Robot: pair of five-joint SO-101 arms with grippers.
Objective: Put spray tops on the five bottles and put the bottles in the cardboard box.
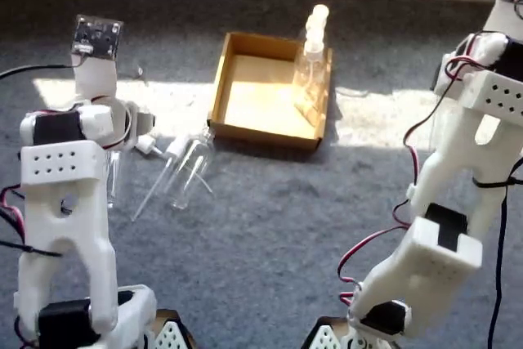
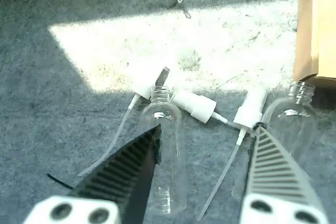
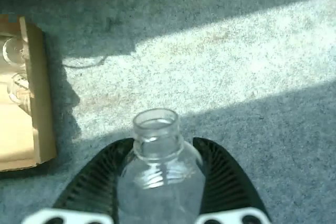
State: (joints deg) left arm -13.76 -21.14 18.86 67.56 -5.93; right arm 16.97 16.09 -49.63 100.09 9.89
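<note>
Left tool [image 2: 207,129]: fingers spread wide, holding nothing, suspended over the grey carpeted worktop [image 2: 79,129].

Below the gap, close to the black finger [image 2: 134,166], an uncapped bottle [image 2: 167,150] lies on its side with its neck pointing away from the tool. A second uncapped bottle [image 2: 294,121] lies just outside the pale finger [image 2: 273,171]. Three loose spray tops [image 2: 195,106], dip tubes attached, lie just ahead of the fingertips around the two necks.

The cardboard box [image 1: 245,112] sits beyond the second bottle, between the two tools. Two capped bottles [image 1: 310,63] rest against its wall on the right tool's side.

Right tool [image 3: 161,148]: closed on a third uncapped bottle [image 3: 160,177], whose open neck projects past the fingertips. The box is well apart from this tool.
</note>
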